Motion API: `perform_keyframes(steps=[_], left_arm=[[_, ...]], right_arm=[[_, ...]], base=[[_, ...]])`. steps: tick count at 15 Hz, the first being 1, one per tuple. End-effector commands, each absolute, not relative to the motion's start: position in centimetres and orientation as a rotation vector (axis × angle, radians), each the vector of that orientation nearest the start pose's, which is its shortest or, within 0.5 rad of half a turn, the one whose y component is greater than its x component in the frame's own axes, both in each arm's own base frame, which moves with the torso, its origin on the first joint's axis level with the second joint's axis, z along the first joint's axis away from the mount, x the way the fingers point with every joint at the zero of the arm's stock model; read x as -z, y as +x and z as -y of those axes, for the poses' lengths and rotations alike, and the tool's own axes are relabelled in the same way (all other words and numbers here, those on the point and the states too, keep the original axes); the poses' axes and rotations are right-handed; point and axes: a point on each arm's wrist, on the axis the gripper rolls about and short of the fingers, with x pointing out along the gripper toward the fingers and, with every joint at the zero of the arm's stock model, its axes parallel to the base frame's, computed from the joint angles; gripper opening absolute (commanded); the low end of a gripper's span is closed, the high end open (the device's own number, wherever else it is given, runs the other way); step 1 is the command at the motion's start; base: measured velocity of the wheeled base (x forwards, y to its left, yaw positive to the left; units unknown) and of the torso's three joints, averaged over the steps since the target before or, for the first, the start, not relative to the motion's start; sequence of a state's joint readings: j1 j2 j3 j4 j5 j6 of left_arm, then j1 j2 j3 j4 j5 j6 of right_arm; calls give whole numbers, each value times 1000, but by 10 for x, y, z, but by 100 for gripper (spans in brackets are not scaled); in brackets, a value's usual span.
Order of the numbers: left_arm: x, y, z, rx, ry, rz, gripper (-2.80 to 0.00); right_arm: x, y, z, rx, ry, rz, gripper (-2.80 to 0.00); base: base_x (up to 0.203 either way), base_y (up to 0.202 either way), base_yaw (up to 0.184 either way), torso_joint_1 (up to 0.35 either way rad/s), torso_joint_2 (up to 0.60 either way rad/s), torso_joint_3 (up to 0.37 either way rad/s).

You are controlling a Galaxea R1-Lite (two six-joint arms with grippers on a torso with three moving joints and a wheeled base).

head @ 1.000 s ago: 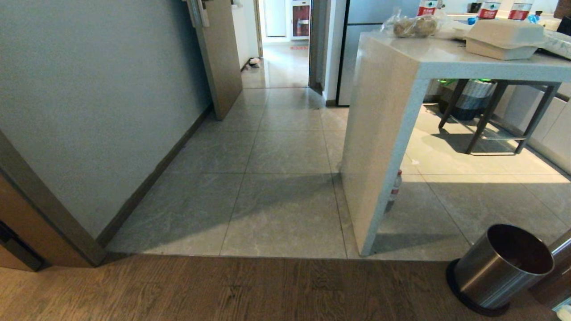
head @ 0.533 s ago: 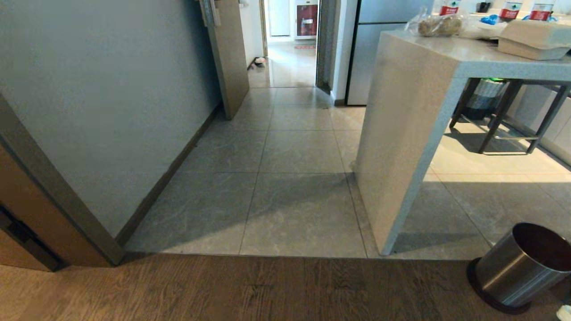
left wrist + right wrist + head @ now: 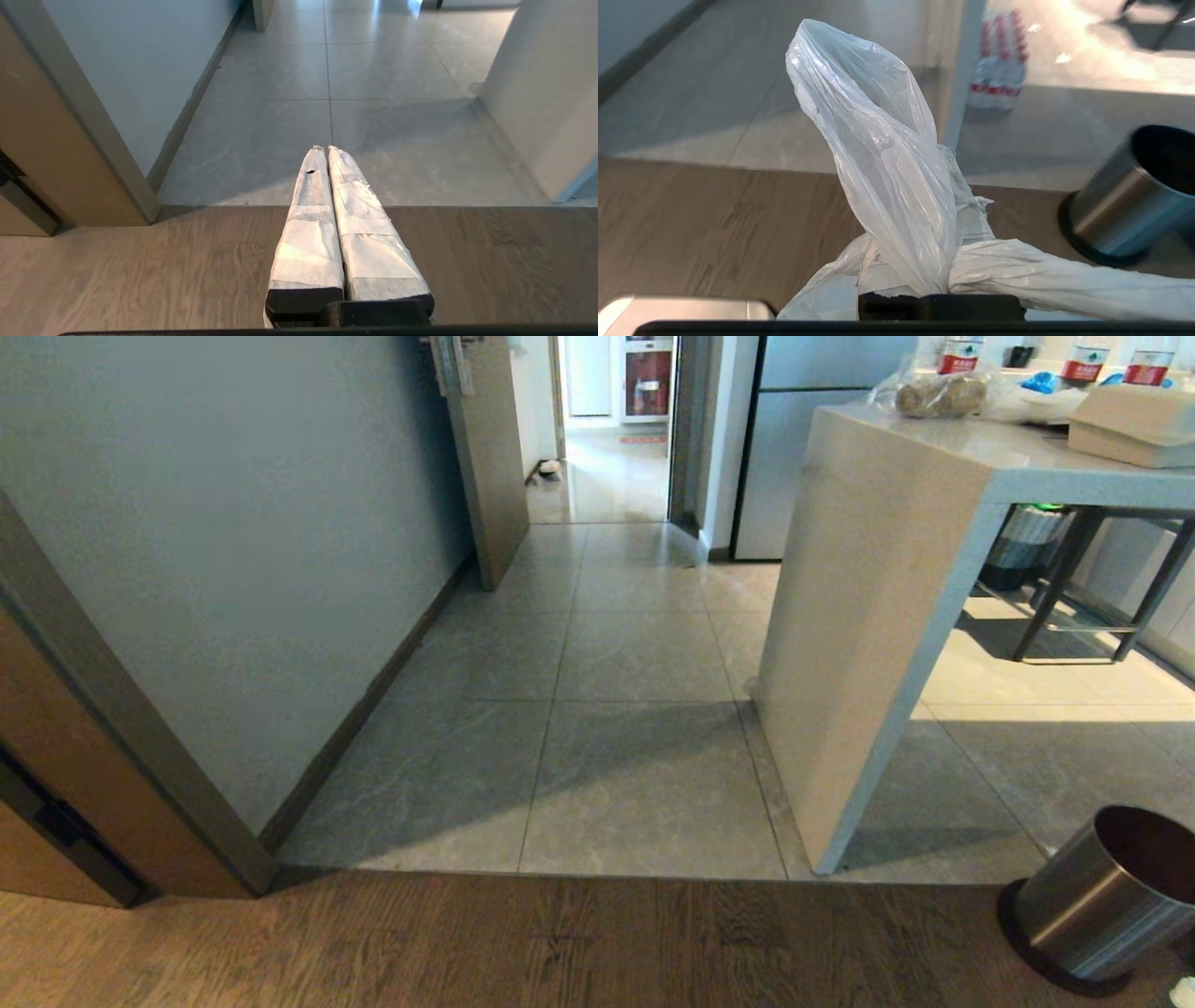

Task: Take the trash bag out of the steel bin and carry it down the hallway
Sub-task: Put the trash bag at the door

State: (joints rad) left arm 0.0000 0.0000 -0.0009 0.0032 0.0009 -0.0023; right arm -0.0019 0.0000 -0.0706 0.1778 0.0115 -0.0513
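Two pincers show, neither in the head view. The right pincer (image 3: pixel 941 298) is clamped on the trash bag (image 3: pixel 887 177), thin crinkled whitish film bunched over its taped fingers. The left pincer (image 3: pixel 326 151), empty, has its wrapped fingers pressed together. The round brushed-steel bin (image 3: pixel 1102 901) stands on wood planks beside the glossy-tiled hallway (image 3: pixel 607 663); the view has swung leftward, sliding the bin toward the edge.

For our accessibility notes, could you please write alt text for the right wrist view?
The right claw is shut on a whitish trash bag that bunches up over its fingers. Beyond it, the steel bin stands on wood floor near grey hallway tiles, with a pack of bottles beyond.
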Motion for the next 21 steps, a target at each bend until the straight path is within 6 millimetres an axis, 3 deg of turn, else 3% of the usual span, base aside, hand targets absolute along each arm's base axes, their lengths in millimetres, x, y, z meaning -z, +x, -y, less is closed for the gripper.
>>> perform_keyframes(steps=[1, 21], left_arm=[[-75, -23, 0, -2, -3, -5, -280], [-75, -23, 0, -2, -5, -3, -280]], right_arm=[[-77, -29, 0, -14, -51, -109, -280], [-77, -29, 0, -14, -53, -109, -280]], base=[[167, -2, 8, -4, 9, 1], [190, 0, 2, 3, 3, 3]])
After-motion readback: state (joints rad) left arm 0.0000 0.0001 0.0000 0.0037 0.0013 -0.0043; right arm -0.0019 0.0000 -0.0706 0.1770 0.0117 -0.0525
